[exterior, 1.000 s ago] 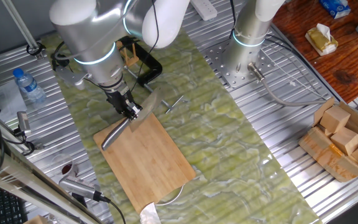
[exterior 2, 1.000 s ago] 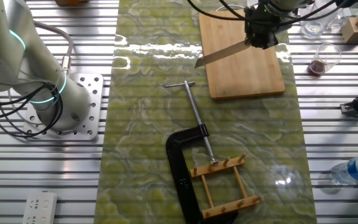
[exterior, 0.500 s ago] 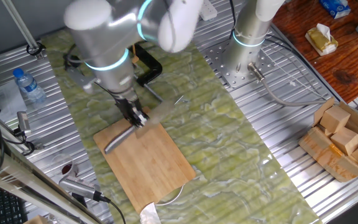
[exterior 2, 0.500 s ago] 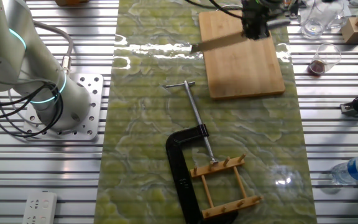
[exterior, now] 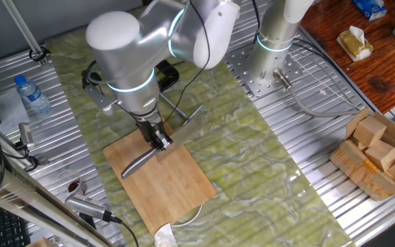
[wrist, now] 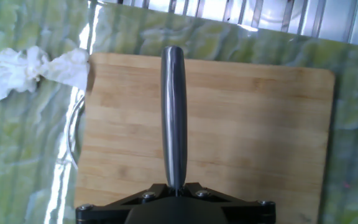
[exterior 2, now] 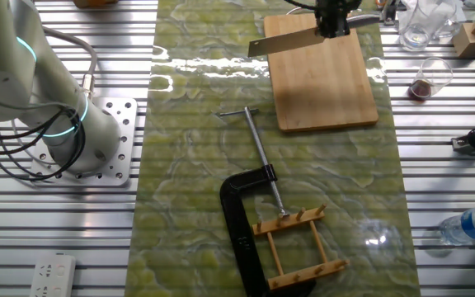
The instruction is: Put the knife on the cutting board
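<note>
My gripper [exterior: 160,140] is shut on the knife [exterior: 184,127], an all-metal cleaver. It grips where the handle meets the blade. The slim silver handle [wrist: 173,112] lies over the cutting board [wrist: 260,137], a light-brown bamboo board. The grey blade [exterior 2: 283,41] sticks out past the board's long edge over the green mat. In the other fixed view the gripper [exterior 2: 332,23] is over the far part of the board [exterior 2: 324,82]. I cannot tell whether the knife touches the board [exterior: 166,182].
A black C-clamp [exterior 2: 250,206] with a thin rod and a small wooden peg rack [exterior 2: 299,243] lie on the mat. Crumpled white paper [wrist: 17,71] lies at one board end. A glass [exterior 2: 425,78], a water bottle [exterior: 31,94] and a box of wooden blocks [exterior: 379,154] stand at the sides.
The gripper has carried the knife mostly along the board's length, away from the C-clamp. The blade now reaches farther past the board's edge. The grip has not changed.
</note>
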Controlling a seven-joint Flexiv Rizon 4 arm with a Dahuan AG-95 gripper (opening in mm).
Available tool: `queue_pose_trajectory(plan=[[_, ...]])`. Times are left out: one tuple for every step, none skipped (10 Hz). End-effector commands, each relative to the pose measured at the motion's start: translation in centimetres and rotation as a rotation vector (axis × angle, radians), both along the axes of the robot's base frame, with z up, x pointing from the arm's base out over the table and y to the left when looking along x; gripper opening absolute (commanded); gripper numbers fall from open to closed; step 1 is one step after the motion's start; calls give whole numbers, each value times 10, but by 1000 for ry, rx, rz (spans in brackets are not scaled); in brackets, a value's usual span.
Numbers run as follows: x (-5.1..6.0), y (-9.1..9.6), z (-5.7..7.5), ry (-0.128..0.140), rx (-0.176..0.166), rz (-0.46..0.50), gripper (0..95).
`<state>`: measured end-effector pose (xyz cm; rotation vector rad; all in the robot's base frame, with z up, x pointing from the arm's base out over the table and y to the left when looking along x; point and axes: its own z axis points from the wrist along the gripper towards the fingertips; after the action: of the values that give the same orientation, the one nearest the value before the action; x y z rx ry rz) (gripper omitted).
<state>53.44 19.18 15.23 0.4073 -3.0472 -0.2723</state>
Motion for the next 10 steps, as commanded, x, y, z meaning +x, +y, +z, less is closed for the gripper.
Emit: queue_pose_trajectory(plan=[[1,0,-2,-9,-30,38,0],[1,0,-2,-12,-30,35,0],[1,0,-2,-11,-29,32,0],[1,0,-2,-22,-14,23,0],[1,0,-2,-20,-11,19,0],[1,0,-2,-17,-6,15,0],[11,7,2,-8,-5,7,0],[21,19,4,-2,-7,-3,0],[29,28,3,-1,-5,-7,0],[33,35,2,0,-3,-14,0]])
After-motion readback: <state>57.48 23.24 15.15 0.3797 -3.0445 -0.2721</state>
